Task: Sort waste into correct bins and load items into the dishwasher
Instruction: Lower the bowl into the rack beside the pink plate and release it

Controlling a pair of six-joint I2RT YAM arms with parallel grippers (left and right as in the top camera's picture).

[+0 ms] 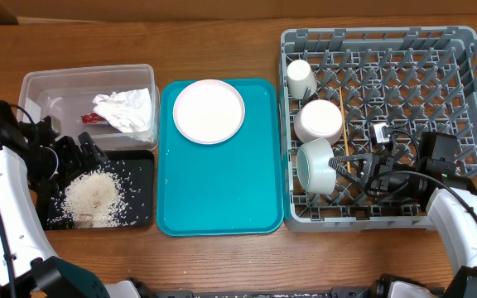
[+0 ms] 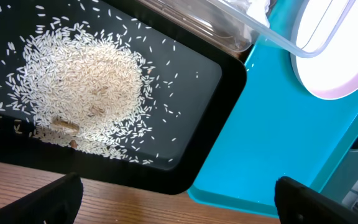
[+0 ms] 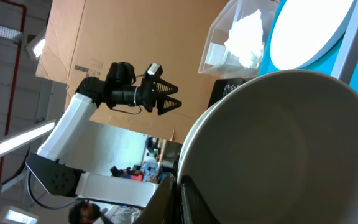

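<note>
Brown wooden table [image 1: 222,50]; brown cardboard sheet [image 3: 104,37] stands in the room behind.
Left gripper [image 1: 79,151] is spread wide, hovering at the edge of the shallow black rectangular tray [image 1: 151,192] that holds loose white rice grains [image 1: 92,197].
Right gripper [image 1: 344,165] pinches the rim of a tilted round white bowl [image 1: 315,168] by the left wall of the square grey plastic dish rack [image 1: 470,50].
1 round pale plate [image 1: 209,110] sits on the teal tray [image 1: 222,199]; that tray's near half is open.

The desk [image 1: 222,41] is grained wood; the teal tray [image 1: 222,190] and black tray [image 1: 139,211] are smooth, glossy plastic, the tub [image 1: 36,83] clear plastic, the dish rack [image 1: 371,37] matt grey plastic. The napkin [image 1: 127,109] is crumpled paper, the plate [image 1: 209,111] smooth and shiny
</note>
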